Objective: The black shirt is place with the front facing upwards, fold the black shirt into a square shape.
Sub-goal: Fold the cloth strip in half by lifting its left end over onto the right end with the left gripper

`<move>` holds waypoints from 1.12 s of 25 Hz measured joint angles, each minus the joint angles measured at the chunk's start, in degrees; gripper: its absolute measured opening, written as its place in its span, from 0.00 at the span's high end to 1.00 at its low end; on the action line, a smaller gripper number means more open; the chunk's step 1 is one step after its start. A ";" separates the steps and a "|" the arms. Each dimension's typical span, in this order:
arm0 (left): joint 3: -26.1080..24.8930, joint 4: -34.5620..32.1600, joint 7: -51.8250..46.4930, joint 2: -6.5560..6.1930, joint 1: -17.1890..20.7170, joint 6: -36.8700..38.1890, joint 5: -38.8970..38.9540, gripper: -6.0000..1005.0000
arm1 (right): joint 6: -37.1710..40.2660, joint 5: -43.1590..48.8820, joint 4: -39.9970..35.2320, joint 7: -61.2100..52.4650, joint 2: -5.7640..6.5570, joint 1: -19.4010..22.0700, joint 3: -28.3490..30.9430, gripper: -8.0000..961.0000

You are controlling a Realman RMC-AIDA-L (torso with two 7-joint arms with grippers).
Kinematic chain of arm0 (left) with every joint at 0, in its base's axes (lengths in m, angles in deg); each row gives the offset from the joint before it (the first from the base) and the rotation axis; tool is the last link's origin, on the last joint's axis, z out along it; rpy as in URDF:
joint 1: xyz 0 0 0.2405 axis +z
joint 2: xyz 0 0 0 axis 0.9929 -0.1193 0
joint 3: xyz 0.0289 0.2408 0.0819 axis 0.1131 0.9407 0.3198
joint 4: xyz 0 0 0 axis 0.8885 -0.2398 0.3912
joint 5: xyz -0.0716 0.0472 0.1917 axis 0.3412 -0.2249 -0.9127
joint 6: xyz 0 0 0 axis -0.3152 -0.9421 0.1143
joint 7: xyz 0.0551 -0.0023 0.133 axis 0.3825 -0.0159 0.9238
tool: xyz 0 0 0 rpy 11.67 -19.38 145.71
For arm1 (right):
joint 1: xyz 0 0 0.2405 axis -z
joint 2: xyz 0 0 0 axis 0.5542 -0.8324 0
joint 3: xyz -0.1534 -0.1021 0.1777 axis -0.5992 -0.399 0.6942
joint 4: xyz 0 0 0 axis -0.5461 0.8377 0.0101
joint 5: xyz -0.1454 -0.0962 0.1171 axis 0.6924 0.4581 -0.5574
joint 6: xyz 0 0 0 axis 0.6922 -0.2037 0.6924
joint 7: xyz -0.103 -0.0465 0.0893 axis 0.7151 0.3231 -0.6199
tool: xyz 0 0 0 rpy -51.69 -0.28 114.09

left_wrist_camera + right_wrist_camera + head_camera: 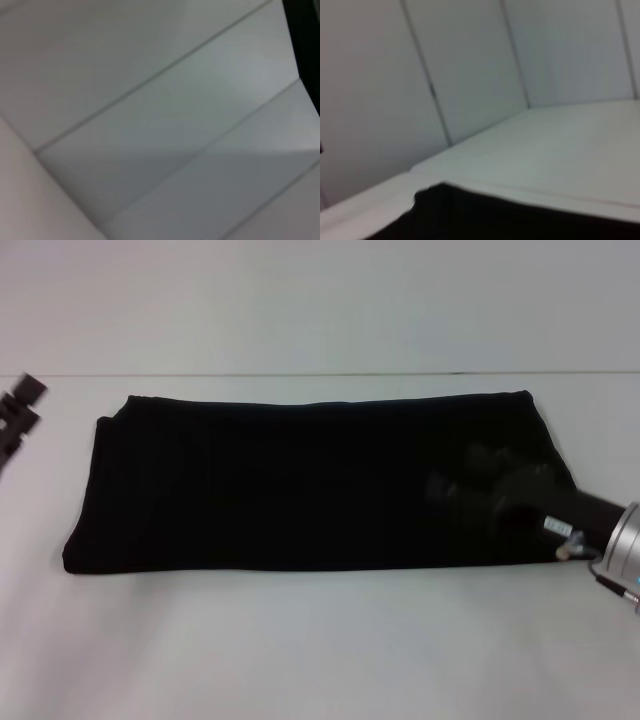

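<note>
The black shirt (pixel 290 485) lies on the white table, folded into a long flat band that runs left to right. No print shows on it. My right gripper (pixel 470 475) is over the right end of the band, dark against the cloth, with its silver wrist at the table's right edge. My left gripper (pixel 20 415) is at the far left edge of the table, away from the shirt. In the right wrist view a dark edge of the shirt (pixel 485 215) shows against the table.
The white table (pixel 320 640) spreads around the shirt, and a pale wall (pixel 320 300) rises behind its back edge. The left wrist view shows only grey panels (pixel 150 125) and a dark strip at one corner.
</note>
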 joint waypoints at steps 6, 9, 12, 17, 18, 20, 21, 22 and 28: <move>10.01 -1.72 -17.79 -4.52 0.81 -0.57 -8.52 0.12 | 0.83 8.01 -2.15 2.56 0.11 0.35 -1.63 0.03; 10.52 -6.18 -28.12 -5.35 1.23 -0.11 -14.14 0.12 | 1.71 10.21 -2.96 3.96 0.07 0.71 -1.85 0.02; 10.50 -11.21 -36.95 -5.56 1.96 -0.18 -19.46 0.12 | 2.45 10.68 -3.07 5.33 0.05 0.91 -1.92 0.02; 10.01 -14.02 -48.20 -7.47 2.11 -2.74 -28.65 0.12 | 2.53 10.76 -3.16 5.58 0.05 1.14 -1.96 0.02; 10.00 -14.13 -49.50 -7.74 2.03 -3.60 -29.76 0.12 | 2.53 10.76 -3.16 5.58 0.05 1.14 -1.96 0.02; 9.98 -14.01 -51.40 -8.03 1.81 -5.88 -31.28 0.12 | 2.39 10.78 -3.16 5.62 0.04 1.15 -1.97 0.02; 9.97 -13.79 -51.76 -8.08 1.70 -6.74 -31.47 0.12 | 2.35 10.78 -3.16 5.63 0.05 1.15 -1.97 0.02; 9.97 -13.37 -51.96 -8.12 1.53 -7.69 -31.49 0.12 | 2.31 10.79 -3.16 5.65 0.05 1.15 -2.04 0.02; 10.51 -9.80 -52.08 -8.63 -0.03 -10.59 -31.53 0.12 | 2.25 10.83 -3.16 5.67 0.01 0.96 -2.90 0.02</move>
